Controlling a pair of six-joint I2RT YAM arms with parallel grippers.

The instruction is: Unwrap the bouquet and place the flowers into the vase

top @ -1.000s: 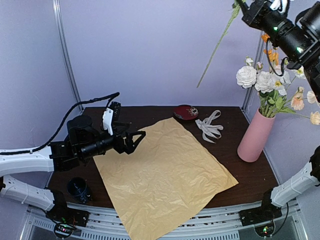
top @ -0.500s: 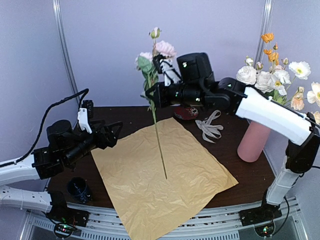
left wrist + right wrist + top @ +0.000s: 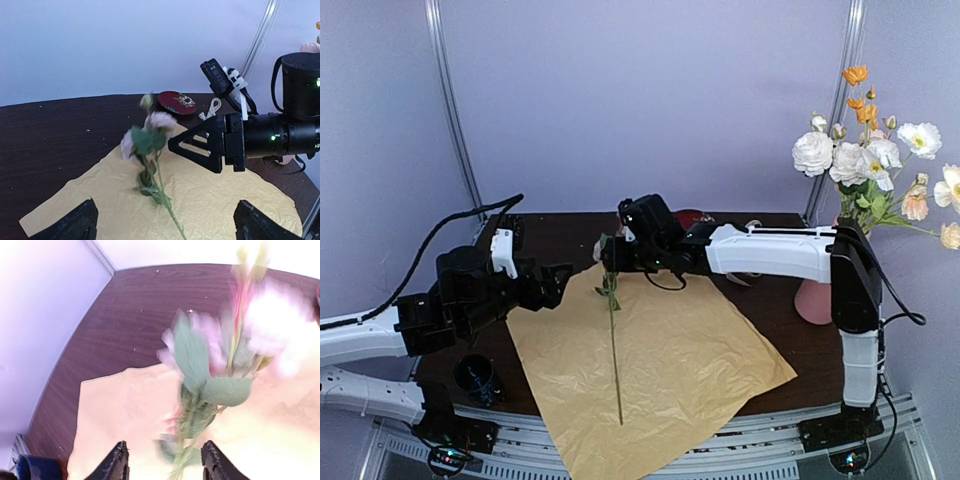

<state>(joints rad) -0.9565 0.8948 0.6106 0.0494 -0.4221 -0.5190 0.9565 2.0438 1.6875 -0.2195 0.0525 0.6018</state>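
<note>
The yellow-tan paper [image 3: 700, 350] of the bouquet lies spread flat on the table, and its cream ribbon [image 3: 212, 107] lies loose beyond it. One pink flower [image 3: 612, 330] stands blurred over the paper, its stem end low on the sheet and its blooms [image 3: 159, 121] beside my right gripper [image 3: 605, 260]. In the right wrist view the stem [image 3: 187, 455] passes between the right gripper's [image 3: 165, 466] parted fingers without touching them. My left gripper [image 3: 560, 282] hovers open at the paper's left edge, facing the flower. Behind the right arm, the pink vase [image 3: 812, 300] holds several white, orange and pink flowers [image 3: 860, 160].
A dark red dish [image 3: 179, 101] sits at the back of the table. Near the left front corner stands a small dark blue cup [image 3: 475, 375]. The right arm [image 3: 780, 250] stretches across the table's back half from the right.
The right arm came down and brought the pink flower low over the paper, then its jaws opened. The flower now blurs, loose between them. The left gripper shifted a little left.
</note>
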